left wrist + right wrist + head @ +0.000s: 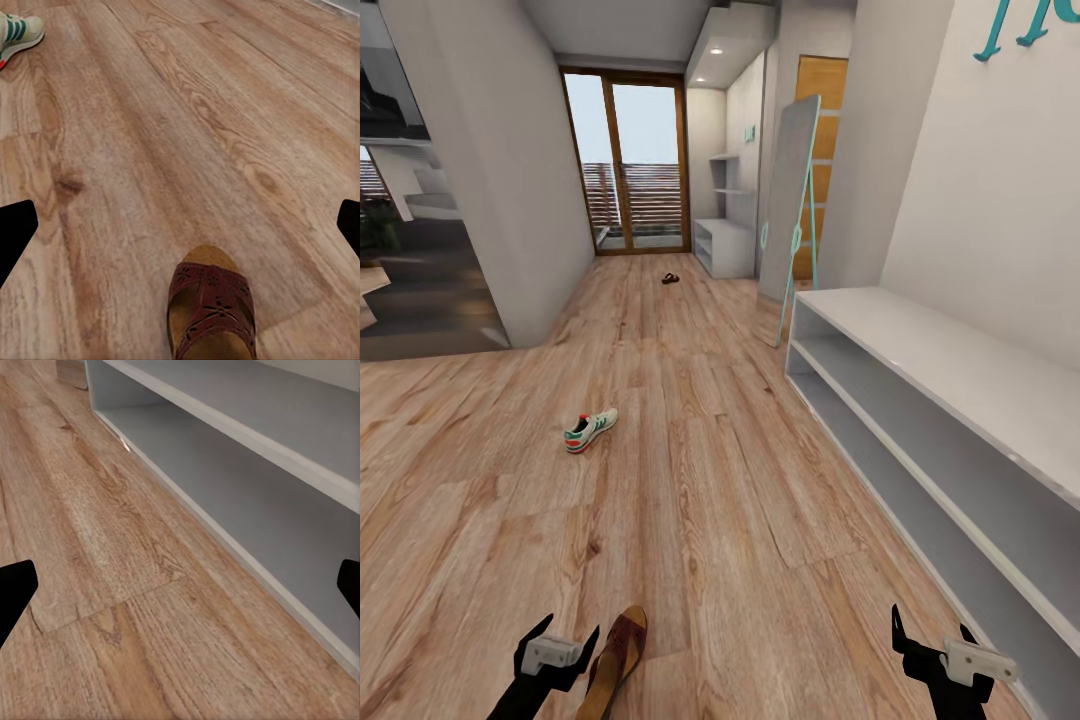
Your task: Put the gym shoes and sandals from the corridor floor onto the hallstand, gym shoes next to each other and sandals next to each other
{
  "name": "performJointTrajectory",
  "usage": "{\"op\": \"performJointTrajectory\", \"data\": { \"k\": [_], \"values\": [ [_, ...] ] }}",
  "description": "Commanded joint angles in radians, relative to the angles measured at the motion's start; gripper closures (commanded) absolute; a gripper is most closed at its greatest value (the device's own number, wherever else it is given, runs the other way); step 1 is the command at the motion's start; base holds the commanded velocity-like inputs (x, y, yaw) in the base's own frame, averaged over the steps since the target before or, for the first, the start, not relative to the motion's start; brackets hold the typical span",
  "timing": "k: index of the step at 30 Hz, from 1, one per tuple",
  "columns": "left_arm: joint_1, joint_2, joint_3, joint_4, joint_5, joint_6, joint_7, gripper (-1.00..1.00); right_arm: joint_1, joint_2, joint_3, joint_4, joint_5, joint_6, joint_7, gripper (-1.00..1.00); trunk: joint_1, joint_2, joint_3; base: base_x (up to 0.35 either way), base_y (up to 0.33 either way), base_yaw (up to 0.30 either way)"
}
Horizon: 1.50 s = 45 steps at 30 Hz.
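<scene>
Both grippers spread wide, empty: left gripper (560,640) just beside a brown sandal (615,655) on the floor (740,500), right gripper (930,640) near the empty white shoe rack (960,400). One sneaker (590,430) lies mid-corridor; second sandal (671,279) far off by the glass door (628,165). Teal wall lettering (1020,25) cropped, unreadable.

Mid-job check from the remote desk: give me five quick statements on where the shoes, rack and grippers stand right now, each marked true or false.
1. A sandal lies on the corridor floor beside the left gripper. True.
2. A gym shoe already sits on the hallstand. False: it lies on the floor, out in the corridor, and the rack's visible tiers hold nothing.
3. The right gripper holds a sandal. False: it is open with nothing between its fingers, next to the hallstand.
4. A second dark sandal lies far down the corridor near the glass door. True.
5. Both gym shoes are side by side on the floor. False: one gym shoe is visible, lying alone.
</scene>
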Motion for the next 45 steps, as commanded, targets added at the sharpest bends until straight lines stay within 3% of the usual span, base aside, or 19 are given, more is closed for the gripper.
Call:
{"op": "performJointTrajectory", "data": {
  "k": [1,36,45],
  "values": [
    [0.0,0.0,-0.002,0.001,0.0,-0.001,0.0,-1.0,0.0,0.0,0.0,0.0,0.0,0.0,0.0,-1.0,0.0,0.0,0.0,0.0,0.0,0.0],
    [0.0,-0.012,-0.017,0.037,0.003,-0.008,0.014,-1.0,0.0,0.0,0.001,0.0,0.0,0.0,0.001,-1.0,0.0,0.0,0.0,0.0,0.0,0.0],
    [0.0,-0.012,-0.017,0.037,0.003,-0.009,0.013,-1.0,0.0,0.0,0.001,-0.001,0.0,0.0,0.001,-1.0,0.0,0.0,0.0,-0.167,0.0,0.0]
  ]
}}
